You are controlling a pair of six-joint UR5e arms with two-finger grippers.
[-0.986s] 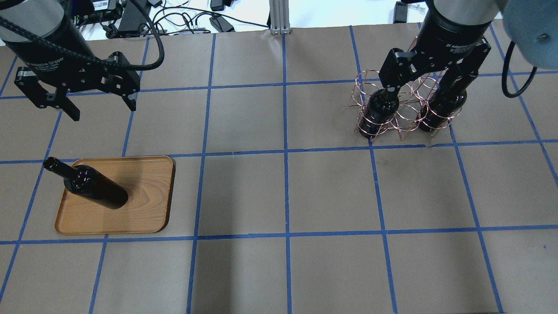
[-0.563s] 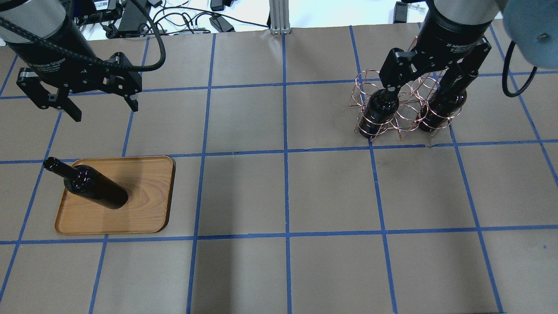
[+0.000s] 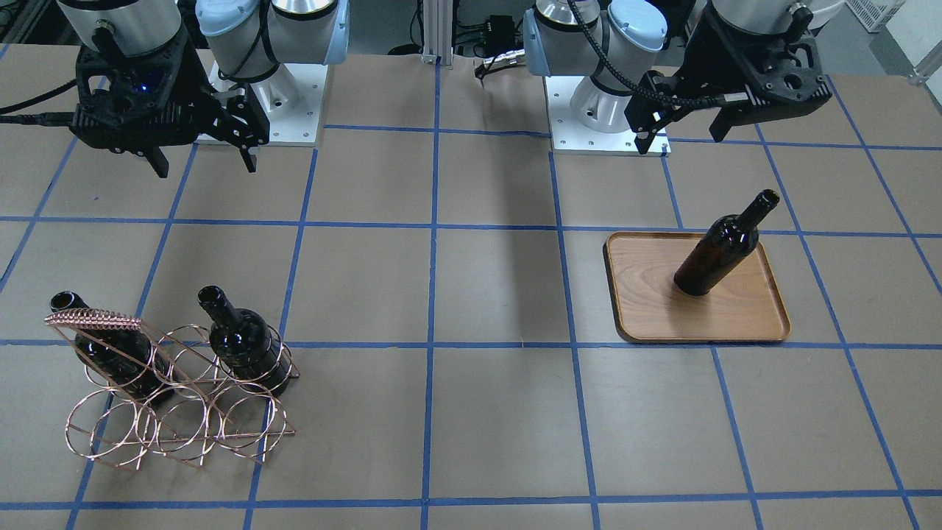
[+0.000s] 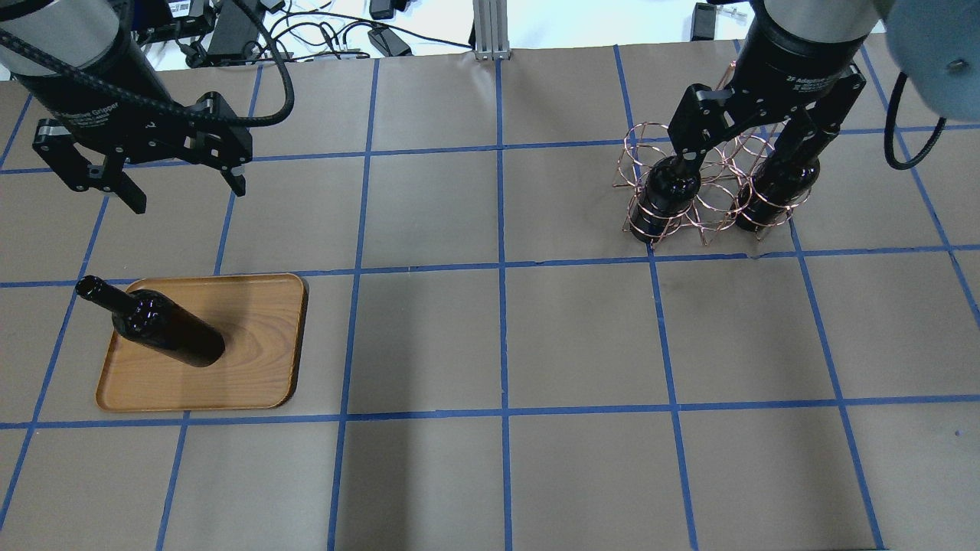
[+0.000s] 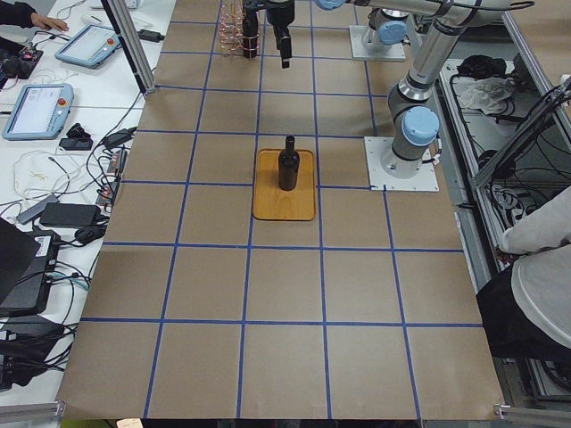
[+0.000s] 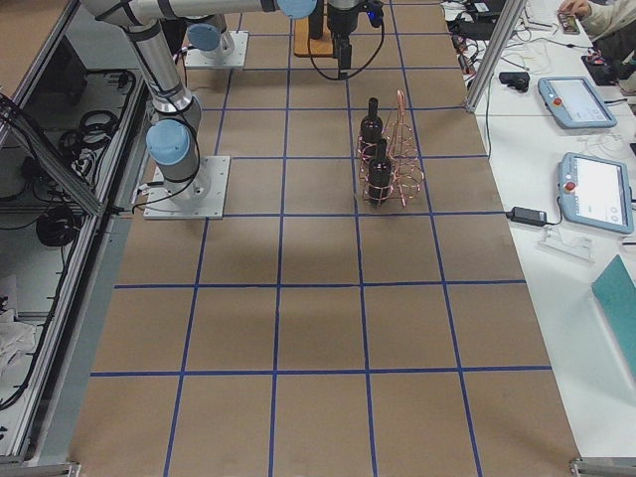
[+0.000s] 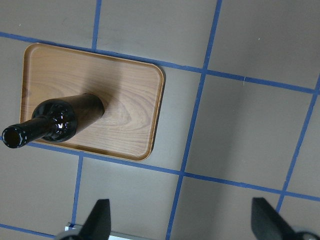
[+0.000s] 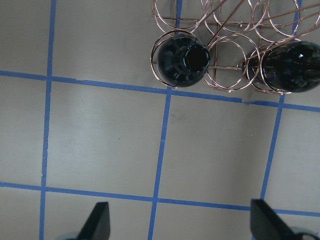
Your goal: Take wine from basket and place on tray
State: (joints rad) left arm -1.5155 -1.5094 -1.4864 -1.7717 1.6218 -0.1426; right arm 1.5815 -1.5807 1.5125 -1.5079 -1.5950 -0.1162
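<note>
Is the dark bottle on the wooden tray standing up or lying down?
Upright: the dark glass wine bottle stands on its base on the light-brown wooden tray.

Lower left of my overhead view: a dark, glossy wine bottle [image 4: 168,337] stands upright, uncorked, on the left part of the light wooden tray [image 4: 256,344]. Upper right, the copper wire basket [image 4: 708,205] holds a second bottle [image 4: 664,200] and a third bottle [image 4: 775,195] upright in separate rings.

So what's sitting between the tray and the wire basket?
Nothing there: just bare brown paper with blue tape lines between the tray and the basket, clearest in the front-facing view.
</note>
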